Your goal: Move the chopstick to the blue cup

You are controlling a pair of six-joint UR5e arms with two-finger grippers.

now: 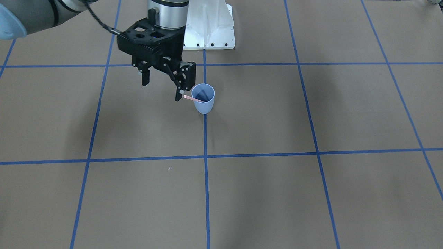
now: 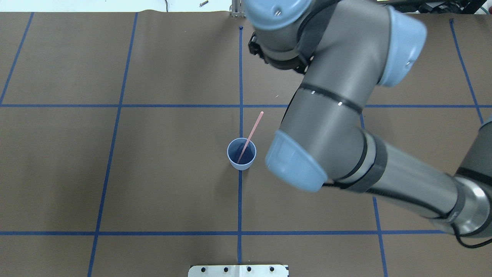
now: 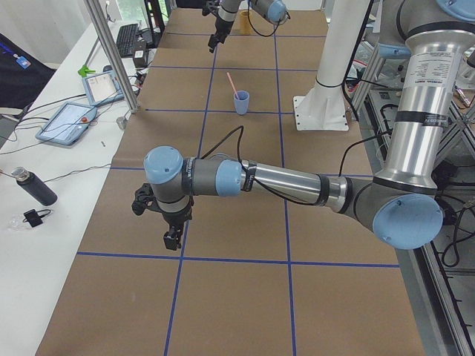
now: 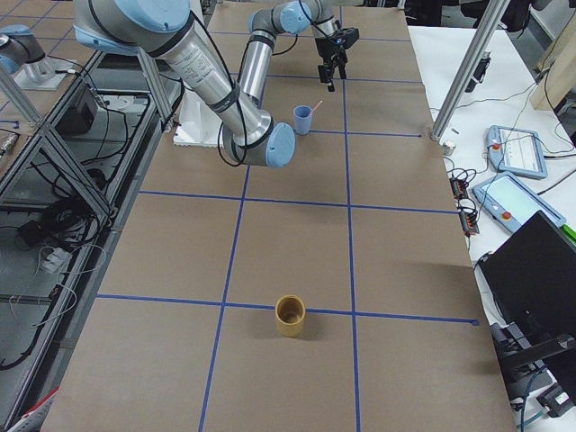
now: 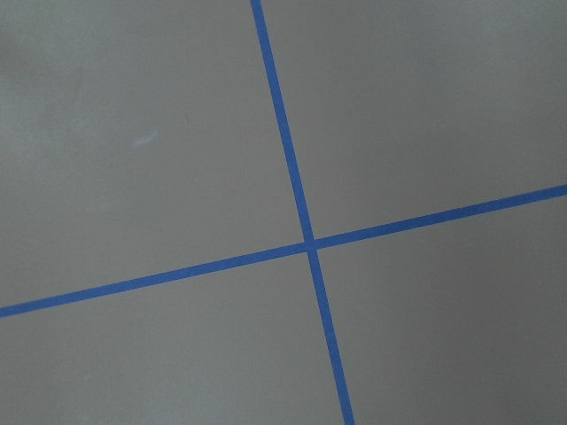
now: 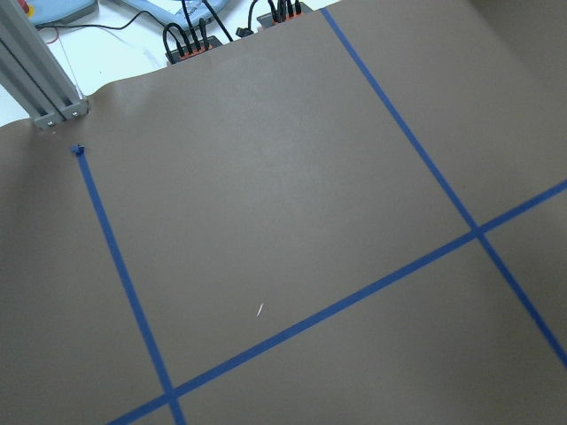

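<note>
The blue cup (image 1: 203, 103) stands upright on a blue tape line near the robot's base; it also shows in the overhead view (image 2: 246, 153). The pale pink chopstick (image 1: 193, 99) stands in it, leaning out over the rim (image 2: 251, 132). My right gripper (image 1: 162, 91) is open and empty, raised well above the table, clear of the cup and the stick, not gripping it. My left gripper (image 3: 171, 243) hangs over bare table far from the cup; I cannot tell whether it is open or shut.
A yellow-brown cup (image 4: 290, 316) stands far off at the table's right end. The white robot base (image 1: 209, 31) is behind the blue cup. A side table with tablets (image 3: 70, 122) and metal posts (image 3: 111, 59) runs along the far edge.
</note>
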